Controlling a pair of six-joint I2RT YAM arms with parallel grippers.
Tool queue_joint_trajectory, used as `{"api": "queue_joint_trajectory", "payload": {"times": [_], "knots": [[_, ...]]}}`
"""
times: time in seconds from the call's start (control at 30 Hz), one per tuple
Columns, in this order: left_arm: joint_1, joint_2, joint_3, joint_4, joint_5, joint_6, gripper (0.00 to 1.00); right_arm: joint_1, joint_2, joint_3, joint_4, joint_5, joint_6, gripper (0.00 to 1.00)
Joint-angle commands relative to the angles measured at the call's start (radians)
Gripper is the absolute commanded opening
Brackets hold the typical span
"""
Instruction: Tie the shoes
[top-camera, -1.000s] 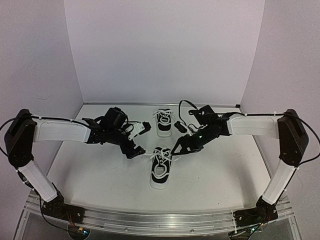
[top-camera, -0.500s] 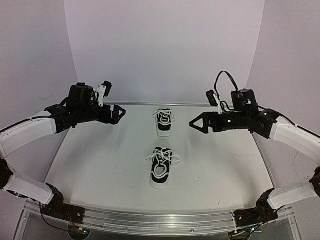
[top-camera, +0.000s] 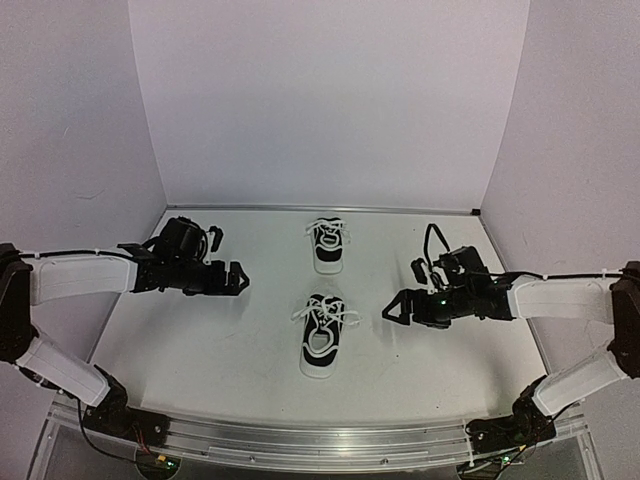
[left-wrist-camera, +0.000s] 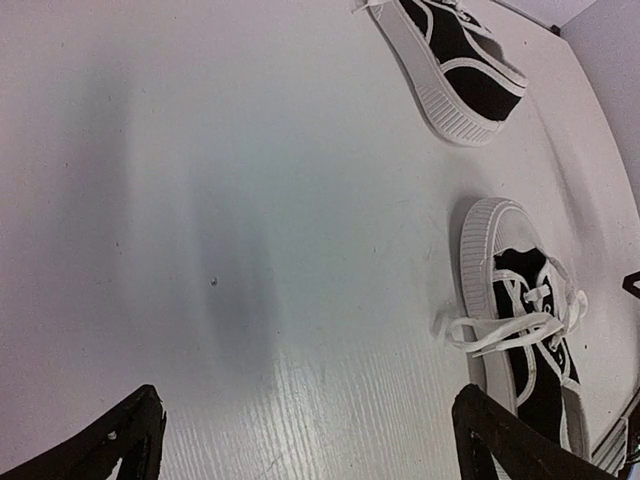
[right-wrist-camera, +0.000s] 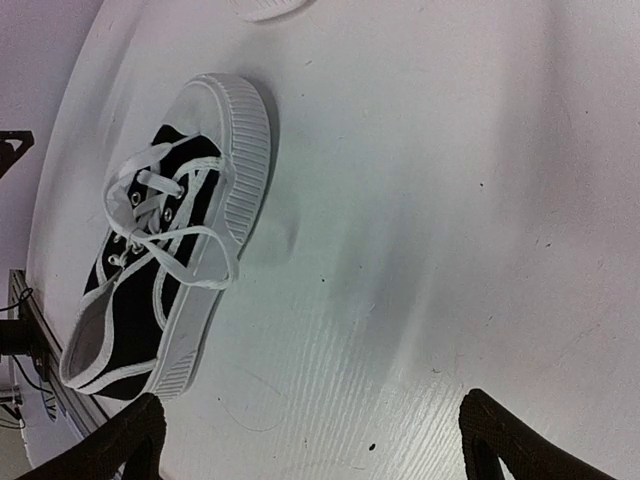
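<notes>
1. Two grippers have dropped low since half a second ago: left gripper left of the near shoe, right gripper right of it, each spread wide, empty.
2. Near shoe stays at the centre of the bench, laces tied in a bow; far shoe by the back edge.

White table with a near shoe at its centre and a far shoe toward the back edge.
</notes>
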Motion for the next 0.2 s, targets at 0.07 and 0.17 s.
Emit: {"api": "queue_joint_trajectory", "payload": {"times": [0.07,0.17], "knots": [[0.012,0.035,0.038,0.075,0.027,-0.045,1.00,-0.005,0.025,-0.003,0.132,-0.017,0.033,0.98],[0.021,0.040,0.054,0.069,0.024,-0.048,1.00,-0.004,0.024,0.006,0.132,-0.020,0.024,0.98]]}}
